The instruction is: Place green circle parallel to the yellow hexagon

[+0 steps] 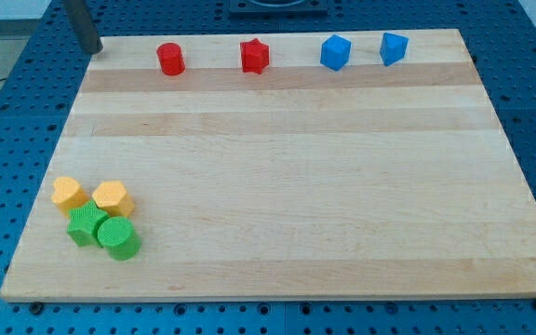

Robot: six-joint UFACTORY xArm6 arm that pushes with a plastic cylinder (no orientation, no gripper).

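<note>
Camera view: green circle (118,238) at board's bottom-left, touching green block (86,224); yellow hexagon (113,198) just above, yellow block (69,193) beside. My tip (91,48), bare rod holding nothing, top-left corner; circle lies well apart toward view's bottom.

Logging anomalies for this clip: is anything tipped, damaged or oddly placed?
Nothing stands out. All blocks sit flat on the board; my tip is moving at the top-left corner, far from the green circle and yellow hexagon.
</note>
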